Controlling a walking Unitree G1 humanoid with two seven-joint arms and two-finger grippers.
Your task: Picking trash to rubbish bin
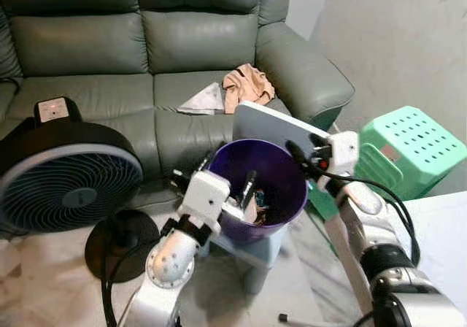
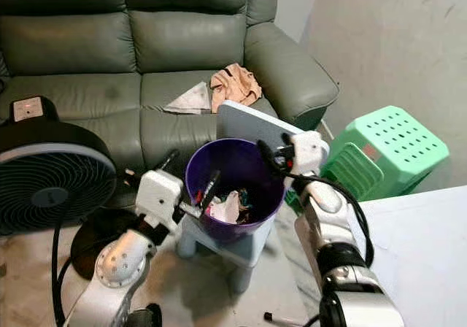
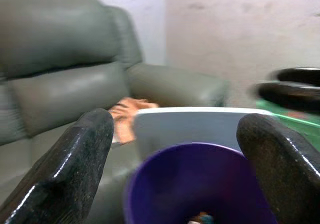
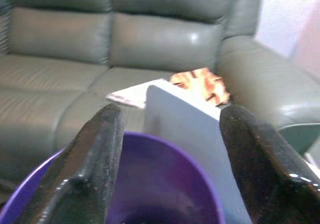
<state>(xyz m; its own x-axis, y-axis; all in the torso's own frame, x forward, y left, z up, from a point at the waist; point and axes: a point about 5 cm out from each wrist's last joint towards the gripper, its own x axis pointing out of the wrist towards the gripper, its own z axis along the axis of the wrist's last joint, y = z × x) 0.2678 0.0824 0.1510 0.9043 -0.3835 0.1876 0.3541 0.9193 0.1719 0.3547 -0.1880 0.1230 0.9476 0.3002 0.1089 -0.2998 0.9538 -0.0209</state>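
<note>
Purple round rubbish bin (image 2: 235,168), open-topped and upright, standing on a small pale blue stool (image 2: 219,247) in front of the grey-green sofa (image 2: 109,42). Inside, at the bottom, mixed trash (image 2: 228,206): crumpled white paper and small colourful scraps. On the sofa seat behind, a crumpled peach cloth (image 2: 235,85) beside a flat grey-white piece (image 2: 191,99).
</note>
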